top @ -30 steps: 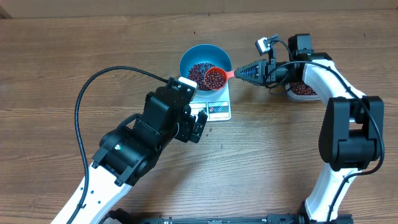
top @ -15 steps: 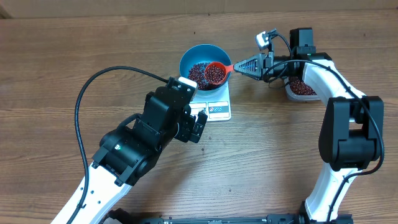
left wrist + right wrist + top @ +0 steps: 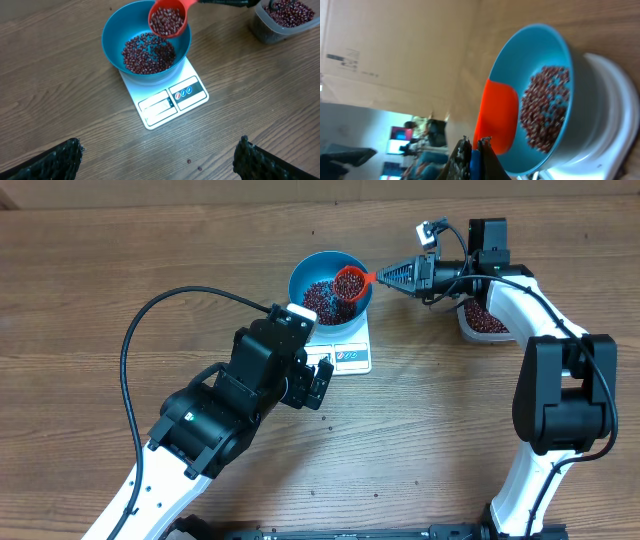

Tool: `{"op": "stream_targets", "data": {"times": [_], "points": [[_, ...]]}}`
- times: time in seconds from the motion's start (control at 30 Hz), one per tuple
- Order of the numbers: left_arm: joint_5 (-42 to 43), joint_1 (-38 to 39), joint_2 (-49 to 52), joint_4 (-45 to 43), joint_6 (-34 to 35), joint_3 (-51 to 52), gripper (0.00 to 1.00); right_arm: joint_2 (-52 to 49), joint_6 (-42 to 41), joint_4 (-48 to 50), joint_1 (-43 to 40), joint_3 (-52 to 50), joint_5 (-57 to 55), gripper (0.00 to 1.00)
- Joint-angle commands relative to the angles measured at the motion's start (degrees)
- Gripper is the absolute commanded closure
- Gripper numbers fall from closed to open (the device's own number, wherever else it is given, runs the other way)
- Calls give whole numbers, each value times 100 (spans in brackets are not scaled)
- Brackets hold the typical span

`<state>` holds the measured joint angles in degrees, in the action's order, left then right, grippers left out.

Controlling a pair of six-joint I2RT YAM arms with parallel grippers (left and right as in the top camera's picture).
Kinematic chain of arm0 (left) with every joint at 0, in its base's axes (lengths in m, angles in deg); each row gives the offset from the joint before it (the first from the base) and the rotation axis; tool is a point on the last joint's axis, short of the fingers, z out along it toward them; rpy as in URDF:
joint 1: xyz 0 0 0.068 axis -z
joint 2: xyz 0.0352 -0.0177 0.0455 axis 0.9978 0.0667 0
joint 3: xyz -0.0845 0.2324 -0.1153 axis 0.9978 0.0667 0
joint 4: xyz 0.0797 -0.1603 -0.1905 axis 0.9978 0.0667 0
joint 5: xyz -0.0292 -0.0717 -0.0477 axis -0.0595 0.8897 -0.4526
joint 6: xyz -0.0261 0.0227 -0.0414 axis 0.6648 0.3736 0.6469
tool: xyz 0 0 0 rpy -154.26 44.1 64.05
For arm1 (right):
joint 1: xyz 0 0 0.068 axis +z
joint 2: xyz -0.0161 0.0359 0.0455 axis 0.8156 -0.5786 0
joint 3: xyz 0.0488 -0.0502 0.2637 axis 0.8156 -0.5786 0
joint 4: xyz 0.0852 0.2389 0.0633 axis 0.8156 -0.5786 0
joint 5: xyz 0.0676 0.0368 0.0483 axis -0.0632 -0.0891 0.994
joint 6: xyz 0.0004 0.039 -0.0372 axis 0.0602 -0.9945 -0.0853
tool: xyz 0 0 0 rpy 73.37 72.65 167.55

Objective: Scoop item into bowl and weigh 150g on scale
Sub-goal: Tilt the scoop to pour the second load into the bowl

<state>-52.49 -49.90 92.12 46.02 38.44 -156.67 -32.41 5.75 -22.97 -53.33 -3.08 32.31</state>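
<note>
On the white scale (image 3: 345, 352) sits the blue bowl (image 3: 296, 278), part-filled with beans (image 3: 318, 298). Right gripper (image 3: 384, 277) clenched on the red scoop (image 3: 349, 282), which is loaded and tilted over the bowl. Left gripper (image 3: 321, 385) spread wide, grasping nothing. Scale button markings illegible.

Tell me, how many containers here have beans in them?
3: the blue bowl sitting on the white scale, the red scoop held over that bowl, and the clear tub farther right. No others show.
</note>
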Motion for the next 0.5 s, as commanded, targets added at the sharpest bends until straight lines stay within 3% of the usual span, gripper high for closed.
{"op": "stream_targets", "data": {"times": [0.0,0.47], "points": [[-37,-26,-98,0,42,-13,0,-17,127,267,44,17,-262,96],[-37,-26,-98,0,42,-13,0,-17,2789,544,400,17,-299,96]]}}
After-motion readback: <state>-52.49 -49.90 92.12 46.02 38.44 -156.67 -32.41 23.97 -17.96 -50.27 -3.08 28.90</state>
